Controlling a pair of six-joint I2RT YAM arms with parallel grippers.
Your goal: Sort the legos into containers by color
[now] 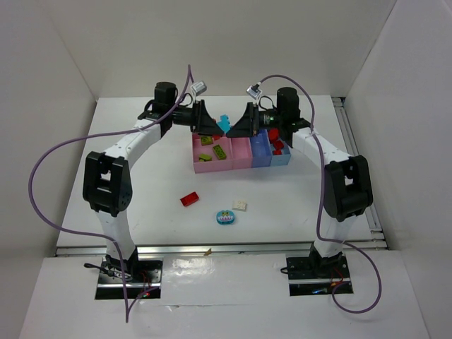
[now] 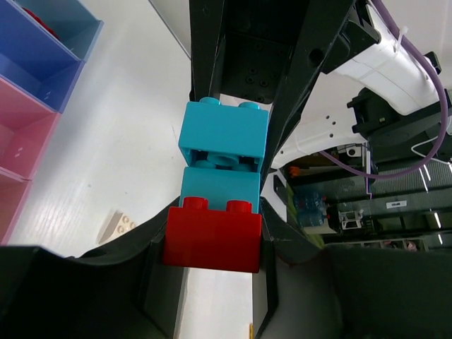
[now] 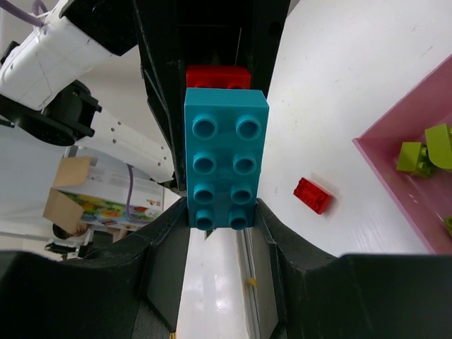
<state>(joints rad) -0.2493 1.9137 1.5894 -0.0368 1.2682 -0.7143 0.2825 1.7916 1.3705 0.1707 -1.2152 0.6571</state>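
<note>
A joined stack of legos hangs in the air between both grippers, above the containers. My left gripper [image 2: 212, 244] is shut on the red brick [image 2: 212, 240] at one end. My right gripper [image 3: 220, 212] is shut on the teal brick [image 3: 226, 159] at the other end. From above, the teal brick [image 1: 224, 123] shows between the left gripper [image 1: 214, 128] and the right gripper [image 1: 236, 128]. The wide pink bin [image 1: 210, 167] holds yellow-green bricks [image 1: 219, 150]. Beside it stand the narrow pink bin [image 1: 241, 159], the blue bin [image 1: 260, 157] and the light blue bin [image 1: 282, 159] with red bricks [image 1: 277, 147].
On the table nearer the arm bases lie a red brick [image 1: 189, 199], a cream brick [image 1: 240, 205] and a teal-blue and pink piece [image 1: 225, 217]. White walls enclose the table on three sides. Purple cables loop from both arms.
</note>
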